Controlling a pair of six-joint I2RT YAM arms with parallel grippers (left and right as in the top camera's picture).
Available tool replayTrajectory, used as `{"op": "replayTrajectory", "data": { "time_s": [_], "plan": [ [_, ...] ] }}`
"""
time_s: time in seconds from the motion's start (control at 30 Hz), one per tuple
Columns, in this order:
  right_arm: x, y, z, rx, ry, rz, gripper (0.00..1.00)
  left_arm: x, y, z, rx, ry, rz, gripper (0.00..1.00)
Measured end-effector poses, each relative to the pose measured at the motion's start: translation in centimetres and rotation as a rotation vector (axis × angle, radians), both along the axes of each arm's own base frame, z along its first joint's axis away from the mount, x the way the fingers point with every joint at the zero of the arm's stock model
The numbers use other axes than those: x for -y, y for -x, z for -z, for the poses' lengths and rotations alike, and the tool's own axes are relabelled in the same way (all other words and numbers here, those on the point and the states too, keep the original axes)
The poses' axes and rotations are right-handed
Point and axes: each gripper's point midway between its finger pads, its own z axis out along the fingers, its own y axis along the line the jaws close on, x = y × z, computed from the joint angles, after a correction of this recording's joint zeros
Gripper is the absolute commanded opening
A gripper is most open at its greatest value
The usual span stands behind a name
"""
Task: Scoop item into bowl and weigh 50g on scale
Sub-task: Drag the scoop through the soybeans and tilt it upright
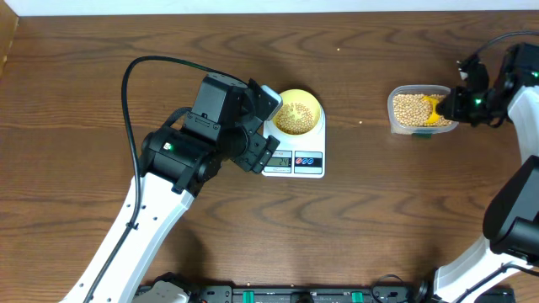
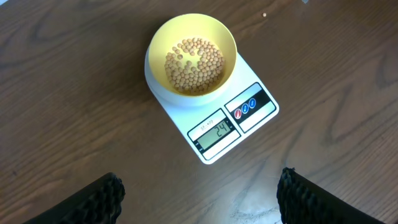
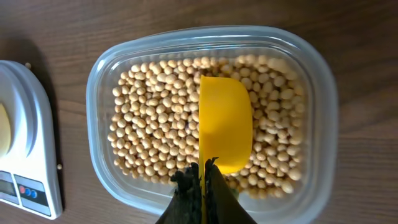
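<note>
Over on the right, the right end effector [image 3: 202,179] is closed on the handle of a yellow measuring scoop [image 3: 225,121], with the cup down among the soybeans [image 3: 155,112] in the clear plastic tub [image 3: 320,87]. From the wrist view the cup shows its smooth yellow side, and I can't tell whether it has any beans in it. The scoop's long axis runs left to right, with the handle toward the arm and the cup toward the middle of the bench [image 2: 74,93].

The pale yellow bowl [image 2: 189,26] sits on the far end of the white scale [image 2: 185,115], well to the left of the tub, with bare wood between them. A shallow layer of soybeans covers its bottom. The display [image 2: 214,131] at the near end reads 24, so I'd say the job is about half done.

The left end effector [image 2: 198,198] hangs just left of the scale with its fingers spread wide and nothing between them. It is the nearer arm to the bowl, but the scoop is in the right one. As I see it, the next load has to travel leftward from the tub, kept level, and tip out over the bowl's rim.
</note>
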Motion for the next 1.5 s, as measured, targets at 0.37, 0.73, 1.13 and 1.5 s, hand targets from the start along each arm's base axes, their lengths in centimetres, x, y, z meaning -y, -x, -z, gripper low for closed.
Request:
{"op": "replayTrajectory", "data": {
  "time_s": [0.37,0.73,1.13,1.5],
  "plan": [
    [1.4,0.2,-0.9,0.048,-0.089,0.021,0.01,0.0,0.0,0.0,0.0,0.0,0.0,0.81],
    [0.9,0.2,-1.4,0.082,-0.127,-0.021,0.01,0.0,0.0,0.0,0.0,0.0,0.0,0.81],
    [1.0,0.2,-1.3,0.092,-0.107,-0.045,0.01,0.0,0.0,0.0,0.0,0.0,0.0,0.81],
    [2.6,0.7,0.5,0.048,-0.002,-0.02,0.01,0.0,0.0,0.0,0.0,0.0,0.0,0.81]
  ]
}}
